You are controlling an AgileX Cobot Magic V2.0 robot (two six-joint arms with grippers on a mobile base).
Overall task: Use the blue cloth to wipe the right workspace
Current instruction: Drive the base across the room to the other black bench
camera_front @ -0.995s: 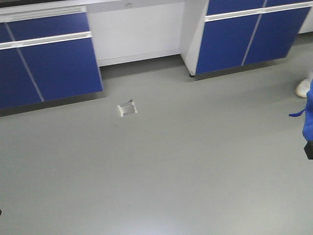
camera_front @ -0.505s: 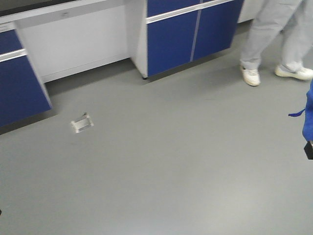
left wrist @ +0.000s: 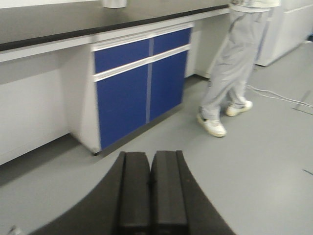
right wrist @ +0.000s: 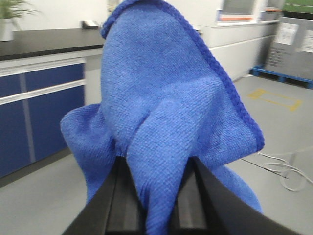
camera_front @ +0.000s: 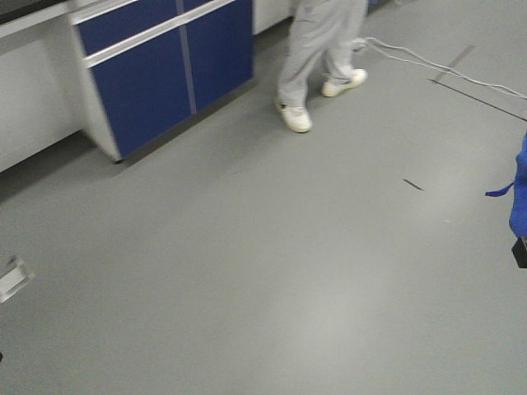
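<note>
Grey floor [camera_front: 247, 271] fills most of the front view. Blue cupboards [camera_front: 165, 74] stand at the top left. A person [camera_front: 317, 49] in grey trousers and white shoes stands beside them, and I see only the legs. A white cable [camera_front: 428, 64] lies on the floor at the top right. A small clear thing [camera_front: 12, 278] sits at the left edge, but I cannot tell what it is.

The blue cloth [camera_front: 519, 193] shows as a strip at the right edge of the front view, up off the floor. In the right wrist view it fills most of the picture. The right gripper [right wrist: 156, 196] is pinching it. Its two black fingers [right wrist: 120, 200] squeeze a fold of the cloth between them, and the rest stands up in a soft wrinkly heap with a stitched hem along the top. Behind it I see a dark counter [right wrist: 44, 46] with a green plant [right wrist: 10, 12] at the far left, and a small box [right wrist: 90, 23] sits on it. I cannot tell if this is the right workspace. The cloth is not touching any counter.

The left gripper [left wrist: 150, 156] holds nothing. Its fingers [left wrist: 134, 186] are pressed together with only a thin line between them. It points at a long black benchtop [left wrist: 73, 24] with blue doors below.
</note>
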